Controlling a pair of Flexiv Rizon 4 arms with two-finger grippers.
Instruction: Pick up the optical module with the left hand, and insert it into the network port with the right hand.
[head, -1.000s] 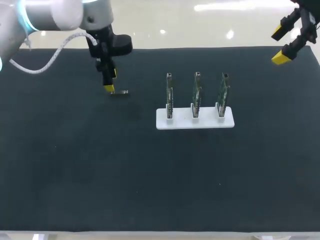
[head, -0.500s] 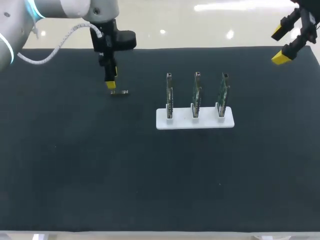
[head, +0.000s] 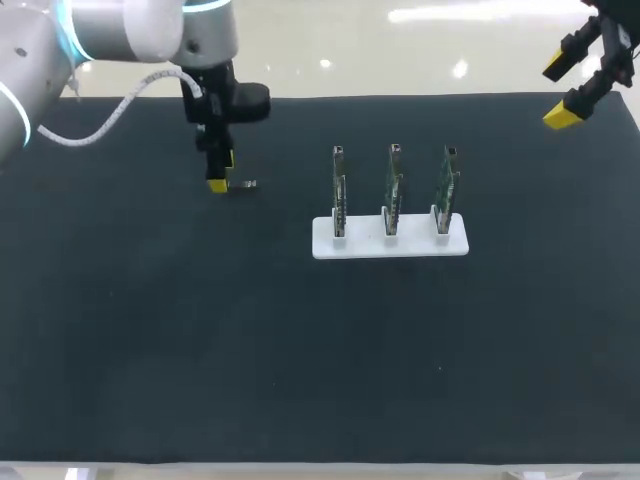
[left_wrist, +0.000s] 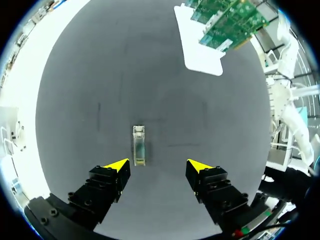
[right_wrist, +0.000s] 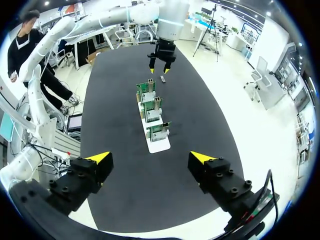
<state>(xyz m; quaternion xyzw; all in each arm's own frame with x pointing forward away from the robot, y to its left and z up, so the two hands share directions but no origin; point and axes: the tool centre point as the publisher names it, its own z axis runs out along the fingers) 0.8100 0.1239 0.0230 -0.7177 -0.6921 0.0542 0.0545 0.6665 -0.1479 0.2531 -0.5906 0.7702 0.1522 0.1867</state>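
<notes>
The optical module (head: 243, 184), a small silver bar, lies flat on the black table (head: 150, 330) at the back left. My left gripper (head: 222, 172) hangs open just over its left end. In the left wrist view the module (left_wrist: 139, 145) lies ahead of my left gripper (left_wrist: 159, 165), close to one yellow fingertip (left_wrist: 118, 164) and untouched. A white stand (head: 390, 243) holds three upright green port boards (head: 392, 190) at the table's middle. My right gripper (head: 560, 93) is open and empty, high over the back right corner. From there it faces the stand (right_wrist: 156, 141) and boards (right_wrist: 151, 106).
In the right wrist view my left arm's gripper (right_wrist: 160, 62) shows beyond the boards, over the module (right_wrist: 163, 78). In the left wrist view the stand (left_wrist: 202, 55) lies well ahead of the gripper.
My left gripper rose a little and shifted, then came down again beside the module's left end. The module, the stand and my right arm stayed put.
</notes>
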